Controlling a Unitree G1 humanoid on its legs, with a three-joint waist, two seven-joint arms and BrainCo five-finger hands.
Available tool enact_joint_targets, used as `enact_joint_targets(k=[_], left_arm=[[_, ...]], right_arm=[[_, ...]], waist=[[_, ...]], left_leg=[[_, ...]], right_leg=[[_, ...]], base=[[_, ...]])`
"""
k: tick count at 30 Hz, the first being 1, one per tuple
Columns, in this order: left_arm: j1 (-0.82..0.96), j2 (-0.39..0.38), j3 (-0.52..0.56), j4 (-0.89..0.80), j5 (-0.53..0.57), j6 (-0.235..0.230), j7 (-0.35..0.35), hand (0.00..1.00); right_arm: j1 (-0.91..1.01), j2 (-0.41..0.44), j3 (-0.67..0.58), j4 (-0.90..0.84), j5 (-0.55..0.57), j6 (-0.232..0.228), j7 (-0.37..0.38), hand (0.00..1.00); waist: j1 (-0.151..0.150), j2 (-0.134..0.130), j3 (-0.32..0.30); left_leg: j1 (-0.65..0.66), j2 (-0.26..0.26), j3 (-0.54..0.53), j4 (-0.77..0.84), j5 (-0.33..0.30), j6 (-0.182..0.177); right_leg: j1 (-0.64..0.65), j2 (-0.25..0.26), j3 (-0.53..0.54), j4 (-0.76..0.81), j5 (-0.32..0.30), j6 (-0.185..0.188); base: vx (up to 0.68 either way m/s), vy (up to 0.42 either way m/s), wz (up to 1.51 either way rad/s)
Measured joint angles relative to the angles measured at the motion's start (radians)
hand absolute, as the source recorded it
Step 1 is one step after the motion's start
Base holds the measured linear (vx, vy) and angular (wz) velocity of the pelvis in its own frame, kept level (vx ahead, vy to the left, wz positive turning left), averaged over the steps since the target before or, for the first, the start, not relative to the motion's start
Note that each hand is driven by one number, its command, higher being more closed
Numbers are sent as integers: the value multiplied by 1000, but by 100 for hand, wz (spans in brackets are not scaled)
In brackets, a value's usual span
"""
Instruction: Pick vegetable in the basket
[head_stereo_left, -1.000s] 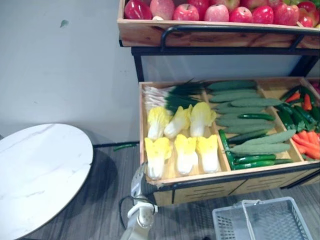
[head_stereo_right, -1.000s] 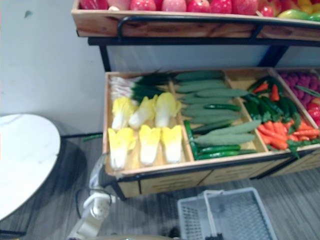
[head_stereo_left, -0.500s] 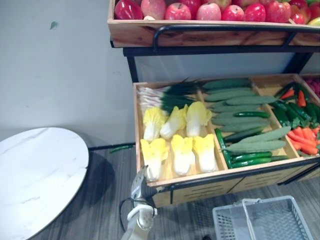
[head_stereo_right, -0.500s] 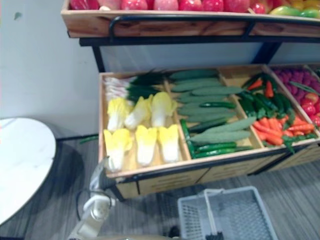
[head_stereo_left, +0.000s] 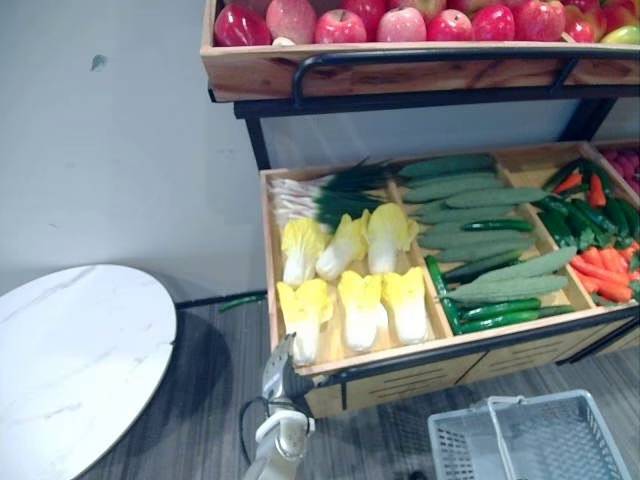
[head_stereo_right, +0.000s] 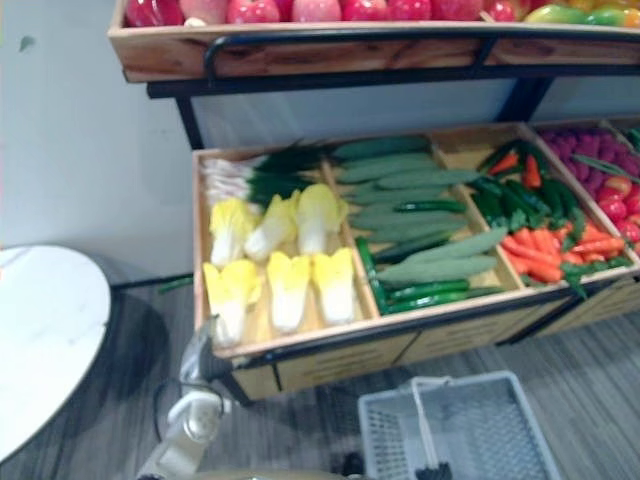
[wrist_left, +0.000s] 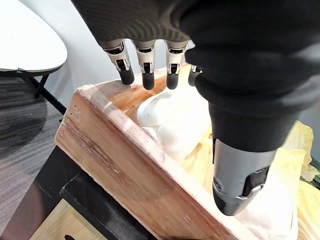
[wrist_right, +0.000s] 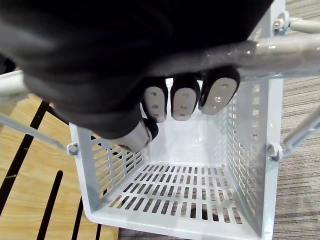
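Note:
Yellow-white baby cabbages (head_stereo_left: 305, 315) lie in the left compartment of the wooden crate (head_stereo_left: 268, 260). My left hand (head_stereo_left: 280, 368) hovers at the crate's front left corner. In its wrist view the left hand (wrist_left: 146, 62) is open, its fingers straight over the wooden rim (wrist_left: 130, 165) and above a cabbage (wrist_left: 175, 120), touching nothing. A grey slotted basket (head_stereo_left: 450, 445) hangs empty below the crate at the lower right. My right hand (wrist_right: 182, 97) is shut on the basket's handle (wrist_right: 280, 52), above the bare basket wall (wrist_right: 250, 150).
Scallions (head_stereo_left: 320, 195) lie behind the cabbages; cucumbers (head_stereo_left: 480, 230), and carrots with green peppers (head_stereo_left: 600, 260) fill the other compartments. Apples (head_stereo_left: 400, 22) sit on the upper shelf. A round white table (head_stereo_left: 70, 360) stands at the left. A loose green vegetable (head_stereo_left: 240, 300) lies on the floor by the wall.
The whole picture has shifted a little, so the camera has moved. The left hand stays at the crate's corner and the basket stays at the lower right.

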Motion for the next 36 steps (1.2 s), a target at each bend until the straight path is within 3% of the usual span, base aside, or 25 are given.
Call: enact_joint_targets(k=[16,23,27,28,29,36], left_arm=[[-76,-1,-1,41,0,35,34,0],[-173,-2,3,172,-1,45,93,0],[-228,-6,3,277,-2,44,141,0],[-279,-9,12,380,-29,43,170,0],[-303,-10,13,415,-53,43,173,0],[-345,-9,9,471,-149,26,182,0]], right_arm=[[-8,-7,0,6,0,0,-1,100],[-14,-26,36,6,0,0,-1,100],[-23,-43,55,7,0,0,-1,100],[-25,-56,68,6,0,0,-10,100],[-25,-53,69,7,0,0,-14,100],[-21,-51,70,11,4,0,-17,100]], waist=[[-4,3,2],[-8,11,3],[-25,17,10],[-28,33,16],[-28,33,17],[-31,35,19]], left_leg=[[-3,-1,2,0,0,0],[-2,-1,4,0,0,0],[0,-1,9,0,-6,-8],[0,6,32,15,-17,-12],[0,12,33,19,-20,-14],[4,28,38,21,-30,-22]], right_leg=[[-12,0,2,0,3,-5],[-13,0,4,0,0,0],[-15,1,13,0,0,1],[-17,7,35,0,-1,0],[-18,12,41,-1,-2,-1],[-17,30,48,0,-4,-3]], base=[[0,0,0],[0,0,0],[-7,-3,-9],[-31,-26,-32],[-31,-26,-31],[27,-16,-4]])
